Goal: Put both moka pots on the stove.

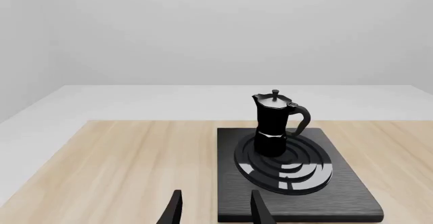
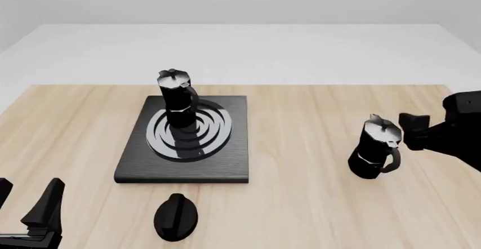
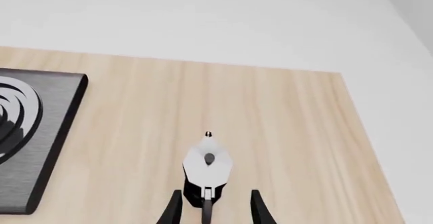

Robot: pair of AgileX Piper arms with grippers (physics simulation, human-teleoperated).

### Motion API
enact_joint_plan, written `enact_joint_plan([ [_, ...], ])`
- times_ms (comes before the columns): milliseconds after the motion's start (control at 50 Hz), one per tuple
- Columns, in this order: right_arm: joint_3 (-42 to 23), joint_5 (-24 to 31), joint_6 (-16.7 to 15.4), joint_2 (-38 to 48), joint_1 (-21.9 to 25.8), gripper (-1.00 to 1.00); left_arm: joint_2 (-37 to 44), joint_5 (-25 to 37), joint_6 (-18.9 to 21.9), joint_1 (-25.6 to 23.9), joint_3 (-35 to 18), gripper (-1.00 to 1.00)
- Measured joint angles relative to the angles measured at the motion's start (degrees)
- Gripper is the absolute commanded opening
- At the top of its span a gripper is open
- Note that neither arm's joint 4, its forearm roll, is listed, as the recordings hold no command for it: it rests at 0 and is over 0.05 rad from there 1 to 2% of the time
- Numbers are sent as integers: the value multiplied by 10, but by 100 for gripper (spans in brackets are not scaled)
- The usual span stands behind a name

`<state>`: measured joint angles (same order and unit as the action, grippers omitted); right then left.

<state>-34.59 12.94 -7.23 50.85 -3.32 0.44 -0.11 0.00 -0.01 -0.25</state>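
Observation:
One moka pot stands upright on the stove, on the far part of its silver rings; it also shows in the left wrist view on the stove. The second moka pot stands on the table at the right. My right gripper is open just right of it. In the right wrist view the fingers flank this pot at its handle side, apart from it. My left gripper is open and empty at the near left, with its fingers short of the stove's near edge.
A black oval knob lies on the table just in front of the stove. The stove's corner shows in the right wrist view. The wooden table ends at a white floor beyond.

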Motion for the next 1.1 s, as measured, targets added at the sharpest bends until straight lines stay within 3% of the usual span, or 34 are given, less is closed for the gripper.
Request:
enact_joint_plan([
  [1100,56,-121,7,120,1,100,0,0,0,0,0,100],
])
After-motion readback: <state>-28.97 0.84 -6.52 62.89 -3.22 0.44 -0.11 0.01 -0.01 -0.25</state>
